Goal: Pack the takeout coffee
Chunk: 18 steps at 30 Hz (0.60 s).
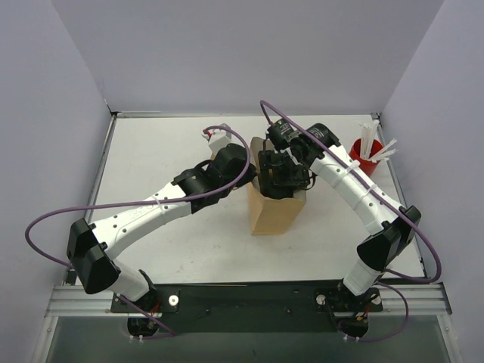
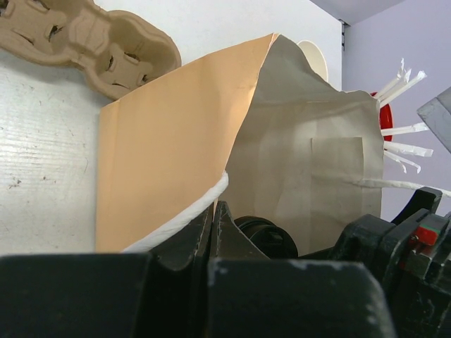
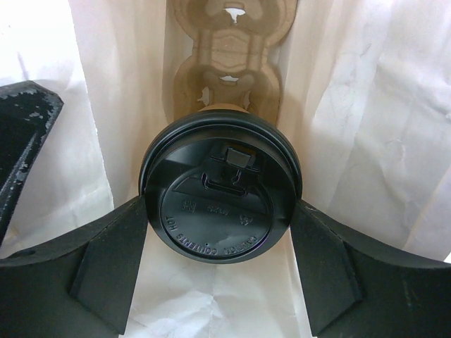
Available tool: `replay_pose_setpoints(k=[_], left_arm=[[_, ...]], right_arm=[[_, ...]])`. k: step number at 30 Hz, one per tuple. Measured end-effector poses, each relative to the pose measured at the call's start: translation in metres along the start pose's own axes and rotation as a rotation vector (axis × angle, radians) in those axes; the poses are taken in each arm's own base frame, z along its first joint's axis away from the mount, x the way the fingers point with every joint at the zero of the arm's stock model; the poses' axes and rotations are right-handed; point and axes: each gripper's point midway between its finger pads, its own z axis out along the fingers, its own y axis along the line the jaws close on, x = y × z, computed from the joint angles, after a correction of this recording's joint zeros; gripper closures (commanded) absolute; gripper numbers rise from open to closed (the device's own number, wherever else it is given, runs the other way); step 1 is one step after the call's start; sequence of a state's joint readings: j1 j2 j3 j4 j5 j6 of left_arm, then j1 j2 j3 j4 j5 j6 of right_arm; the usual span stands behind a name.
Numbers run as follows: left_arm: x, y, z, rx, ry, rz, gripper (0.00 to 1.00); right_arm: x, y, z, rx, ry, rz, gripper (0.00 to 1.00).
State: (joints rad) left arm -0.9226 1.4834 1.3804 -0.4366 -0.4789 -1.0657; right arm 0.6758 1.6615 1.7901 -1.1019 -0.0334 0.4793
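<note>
Left arm (image 1: 144, 215) jaws pinched together; right arm (image 1: 355, 185) jaws wide, gripping.

The takeout coffee (image 3: 222, 190) only shows its black lid (image 3: 211, 236), cup wall hidden underneath; lid lettering's upside down but readable, pulp carrier (image 3: 227, 63) cropped at 12 o'clock.

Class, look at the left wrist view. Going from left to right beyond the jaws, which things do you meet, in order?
Pulp cup carrier → paper bag → red cup with white straws.
</note>
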Motion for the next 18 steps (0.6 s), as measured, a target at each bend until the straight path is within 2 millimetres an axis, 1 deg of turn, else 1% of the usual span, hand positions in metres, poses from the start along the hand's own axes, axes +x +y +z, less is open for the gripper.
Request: replay_pose_setpoints(k=[9, 18], left_arm=[[0.002, 0.008, -0.001, -0.014, -0.001, 0.006, 1.00], [0.003, 0.010, -0.001, -0.015, 0.001, 0.009, 1.00]], right_arm=[[0.004, 0.000, 0.008, 0.001, 0.016, 0.003, 0.52], [0.004, 0.001, 0.011, 0.000, 0.014, 0.004, 0.52]])
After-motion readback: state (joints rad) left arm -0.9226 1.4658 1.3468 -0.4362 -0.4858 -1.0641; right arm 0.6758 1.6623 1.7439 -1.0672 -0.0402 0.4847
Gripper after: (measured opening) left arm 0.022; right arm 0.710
